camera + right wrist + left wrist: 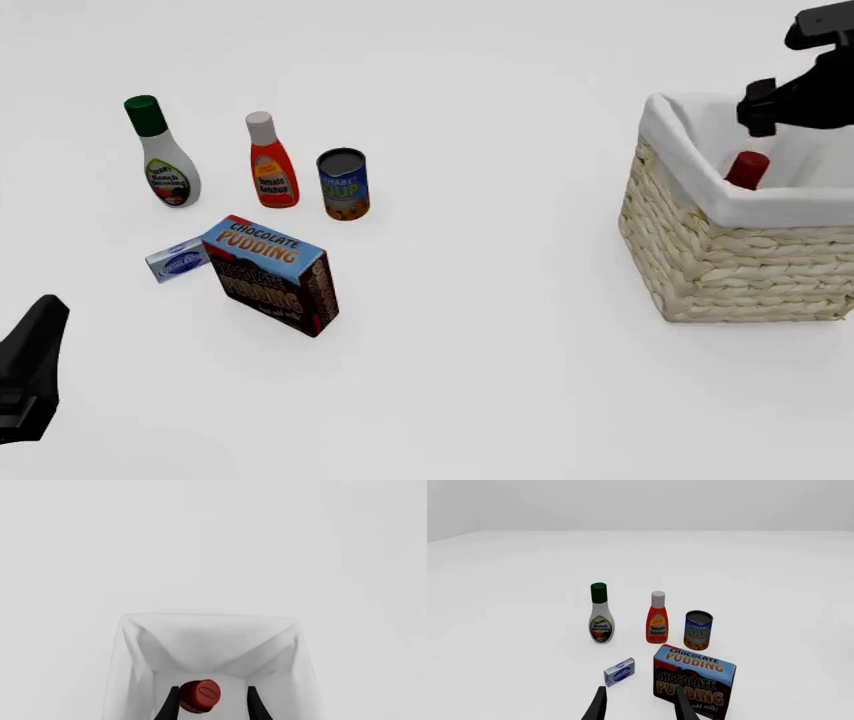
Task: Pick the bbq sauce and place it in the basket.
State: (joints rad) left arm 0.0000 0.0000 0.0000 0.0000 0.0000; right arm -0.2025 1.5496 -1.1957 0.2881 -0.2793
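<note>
Left to right across the white table (534, 330). At the near left edge, the left gripper (639, 711) is mostly cut off: the front view shows only a dark wedge of the arm, and its wrist view shows two finger tips spread apart with nothing between them. Toward the far left corner stand a white ranch bottle (163, 154) with a green cap, a ketchup bottle (271, 163) with a white cap, and a soup can (343, 185). Nearer, a small blue-and-white box (175, 261) lies just beside a chocolate pudding box (274, 274), whose lower edge runs out of the left wrist view. At the right edge sits the basket (727, 265), cut off by the frame; its handle cannot be made out. Inside it, the bbq sauce (746, 171) shows only its red cap and neck above the cloth lining. The right gripper (208, 702) hangs over it, fingers spread on either side of the cap; contact cannot be told. Table and background are plain white, barely separable.
</note>
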